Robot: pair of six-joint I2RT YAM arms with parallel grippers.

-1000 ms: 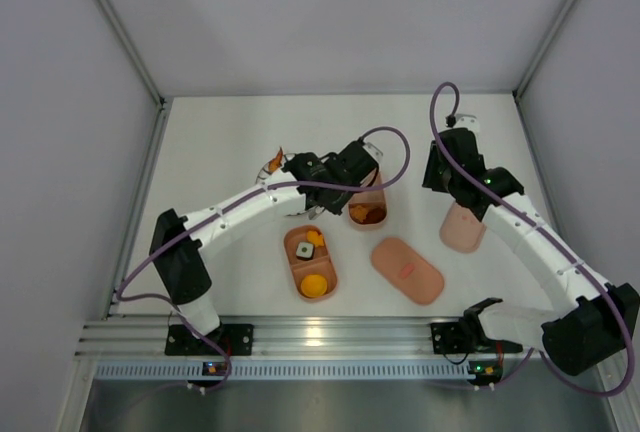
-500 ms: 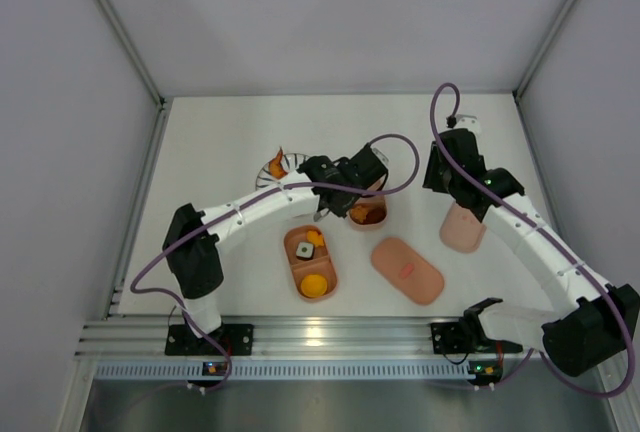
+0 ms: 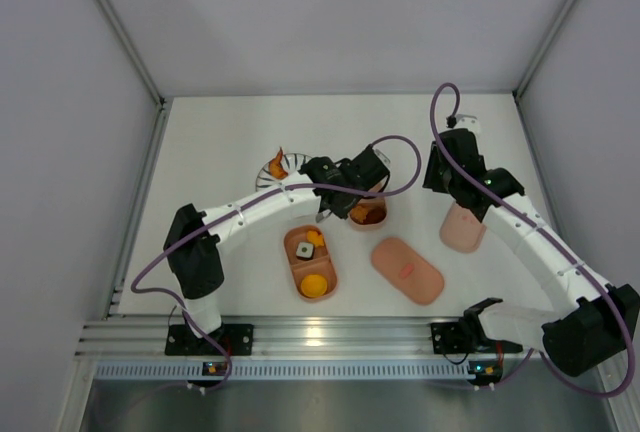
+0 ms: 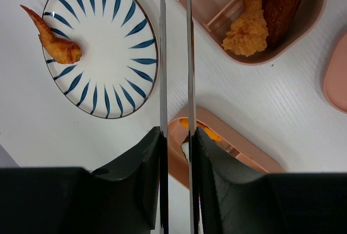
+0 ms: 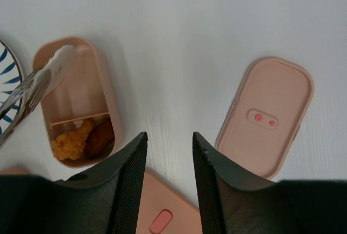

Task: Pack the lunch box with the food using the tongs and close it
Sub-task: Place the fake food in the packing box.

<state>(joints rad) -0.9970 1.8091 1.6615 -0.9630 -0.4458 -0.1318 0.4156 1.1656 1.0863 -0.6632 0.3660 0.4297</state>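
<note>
The lunch box [image 3: 289, 264] lies in four separate parts on the table [image 3: 220, 132]. The near tray [image 3: 334, 264], closest to the arm bases, holds an orange ball [image 3: 314, 286], a white piece with a dark rim [image 3: 304, 250] and a smaller orange bit [image 3: 316, 239]. The far tray [image 5: 73, 50] lies just beyond it, with a yellow battered piece [image 4: 246, 25] and a dark brown piece [image 4: 284, 4] side by side in one compartment. The lid with the red mark [image 3: 407, 270] lies flat to the right of the near tray. The red-spotted lid [image 5: 268, 117] lies further right, under my right arm. My left gripper [image 4: 176, 134] is clamped on the tongs [image 4: 162, 55], its fingers pressing the two thin arms nearly parallel. In the right wrist view I see the tongs' tips hanging over the far tray's other compartment. An orange fried piece [image 4: 54, 41] rests on the striped plate [image 4: 108, 55], left of the tongs. My right gripper [image 5: 167, 139] hovers above the table between the far tray and the red-spotted lid, jaws partly apart, gripping nothing
</note>
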